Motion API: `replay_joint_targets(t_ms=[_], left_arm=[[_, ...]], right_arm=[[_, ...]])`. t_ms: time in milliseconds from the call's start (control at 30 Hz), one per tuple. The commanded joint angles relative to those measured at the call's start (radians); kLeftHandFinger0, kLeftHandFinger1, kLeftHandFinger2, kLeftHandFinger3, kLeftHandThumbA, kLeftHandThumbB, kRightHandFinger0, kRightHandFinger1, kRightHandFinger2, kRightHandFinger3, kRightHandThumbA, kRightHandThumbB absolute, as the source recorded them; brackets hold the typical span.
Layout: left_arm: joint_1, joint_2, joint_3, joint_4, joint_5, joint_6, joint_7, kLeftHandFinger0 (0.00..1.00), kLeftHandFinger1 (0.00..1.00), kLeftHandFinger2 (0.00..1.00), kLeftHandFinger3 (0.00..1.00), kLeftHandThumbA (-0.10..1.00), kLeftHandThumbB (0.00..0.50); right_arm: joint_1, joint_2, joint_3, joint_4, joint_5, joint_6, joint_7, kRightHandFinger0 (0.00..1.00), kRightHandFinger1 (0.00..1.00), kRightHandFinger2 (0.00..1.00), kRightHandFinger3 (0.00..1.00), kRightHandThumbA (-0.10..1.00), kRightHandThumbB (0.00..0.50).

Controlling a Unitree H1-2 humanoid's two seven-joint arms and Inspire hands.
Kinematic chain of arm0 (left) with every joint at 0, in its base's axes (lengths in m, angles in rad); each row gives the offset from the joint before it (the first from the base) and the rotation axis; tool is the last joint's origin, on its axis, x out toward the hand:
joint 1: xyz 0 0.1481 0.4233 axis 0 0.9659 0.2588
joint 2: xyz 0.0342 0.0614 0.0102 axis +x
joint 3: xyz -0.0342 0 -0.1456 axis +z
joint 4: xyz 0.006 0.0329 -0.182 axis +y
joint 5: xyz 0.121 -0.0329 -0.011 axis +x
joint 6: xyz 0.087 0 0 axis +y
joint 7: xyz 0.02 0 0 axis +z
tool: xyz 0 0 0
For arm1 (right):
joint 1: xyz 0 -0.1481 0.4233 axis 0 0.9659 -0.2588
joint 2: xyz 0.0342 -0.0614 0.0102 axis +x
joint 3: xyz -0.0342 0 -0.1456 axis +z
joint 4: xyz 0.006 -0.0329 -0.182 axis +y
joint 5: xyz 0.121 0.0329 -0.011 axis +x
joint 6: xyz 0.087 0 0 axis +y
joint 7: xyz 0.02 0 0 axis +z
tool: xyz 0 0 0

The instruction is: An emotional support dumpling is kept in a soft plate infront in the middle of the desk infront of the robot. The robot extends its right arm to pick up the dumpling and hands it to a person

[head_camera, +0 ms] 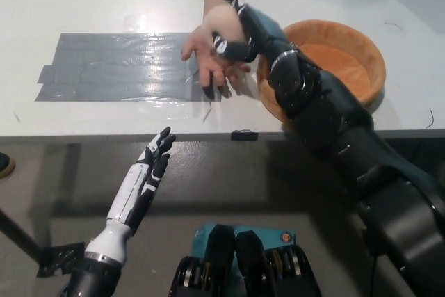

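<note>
Head view: right hand (243, 29) clasps dumpling (224, 20) at upper centre, over person's open palm (212, 60). Looks soft, light; hold round middle. Left hand (154, 161) spread, lower left.

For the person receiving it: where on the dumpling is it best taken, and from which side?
Probably from below, on its rounded underside. The black right hand wraps the dumpling from the robot's side, leaving its pale top and far side bare. The person's open palm lies face up on the table just beneath it, so cupping upward looks simplest. The white left hand hovers in front of the table edge.
</note>
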Motion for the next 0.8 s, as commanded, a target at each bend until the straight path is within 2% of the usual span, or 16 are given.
replay_joint_targets(t_ms=[0,67,267,433,567,733,767], left_arm=[[-0.02,0.014,0.002,-0.02,0.001,0.003,-0.011,1.0,1.0,1.0,1.0,1.0,0.127],[-0.023,0.013,0.002,-0.018,-0.001,0.004,-0.013,1.0,1.0,1.0,1.0,1.0,0.122],[-0.031,0.014,0.0,-0.007,0.003,-0.006,-0.011,1.0,1.0,1.0,1.0,1.0,0.118],[-0.031,0.018,-0.004,-0.003,0.017,-0.012,-0.009,1.0,1.0,1.0,1.0,1.0,0.135],[-0.033,0.017,-0.004,-0.004,0.012,-0.007,-0.011,1.0,1.0,1.0,1.0,1.0,0.148],[-0.078,0.02,0.004,0.013,0.009,-0.009,-0.009,1.0,1.0,1.0,1.0,1.0,0.142],[-0.08,0.02,0.004,0.016,0.01,-0.011,-0.008,1.0,1.0,1.0,1.0,1.0,0.141]], right_arm=[[-0.069,-0.021,0.03,-0.01,-0.012,0.002,0.147,1.0,1.0,1.0,1.0,0.74,0.5],[-0.064,-0.028,0.027,-0.015,-0.003,-0.003,0.147,1.0,1.0,1.0,1.0,0.84,0.5],[-0.062,-0.05,-0.016,-0.045,0.033,-0.043,0.123,1.0,1.0,1.0,1.0,0.99,0.5],[-0.056,-0.071,-0.053,-0.111,0.037,-0.09,0.067,1.0,1.0,1.0,1.0,1.0,0.5],[-0.05,-0.094,-0.083,-0.203,0.03,-0.083,0.048,1.0,1.0,1.0,1.0,1.0,0.5],[-0.027,-0.155,-0.164,-0.519,0.048,-0.038,0.063,1.0,1.0,1.0,1.0,1.0,0.5],[-0.007,-0.161,-0.189,-0.614,0.077,-0.017,0.089,1.0,1.0,1.0,1.0,1.0,0.488]])
